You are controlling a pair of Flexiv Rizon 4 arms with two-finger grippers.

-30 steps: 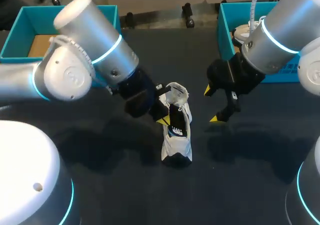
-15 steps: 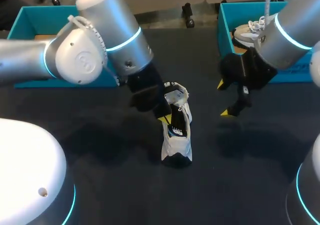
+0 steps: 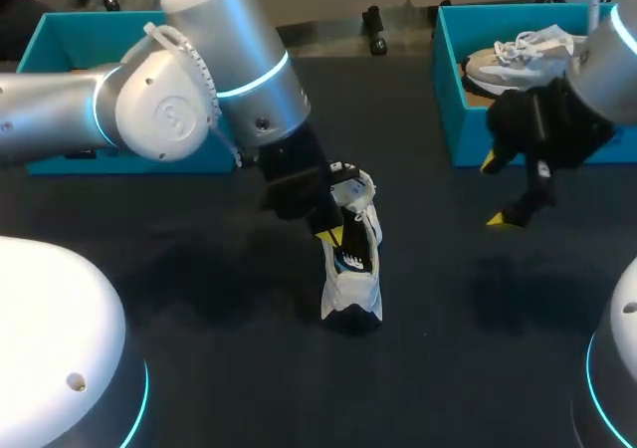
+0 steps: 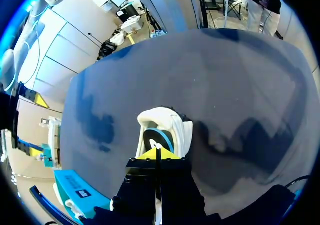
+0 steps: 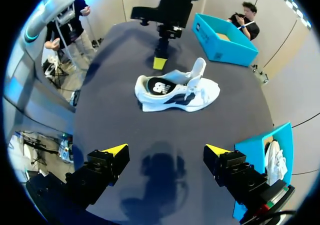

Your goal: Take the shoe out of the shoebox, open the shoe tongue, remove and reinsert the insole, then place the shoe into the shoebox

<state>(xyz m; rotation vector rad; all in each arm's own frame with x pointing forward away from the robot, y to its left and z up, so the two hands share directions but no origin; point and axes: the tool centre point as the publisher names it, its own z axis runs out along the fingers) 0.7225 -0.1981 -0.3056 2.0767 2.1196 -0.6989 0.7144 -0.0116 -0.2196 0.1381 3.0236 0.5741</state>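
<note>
- The left fingers (image 4: 147,155) are pressed together with nothing visibly between them, poised just beside the heel opening of the sneaker (image 3: 353,269).
- Going in closed like this, they may shove the sneaker along the desk (image 3: 199,348) instead of catching the insole (image 5: 157,86), because nothing braces it.
- The sneaker stands on its sole in mid-desk with its tongue (image 5: 198,69) lifted. A sideways nudge could roll it over.
- The right fingers (image 5: 116,150) are spread wide and empty, well apart from the sneaker and too far off to steady it.
- The right-hand shoebox (image 3: 448,110) already holds a second sneaker (image 3: 518,55), which could block the return.
</note>
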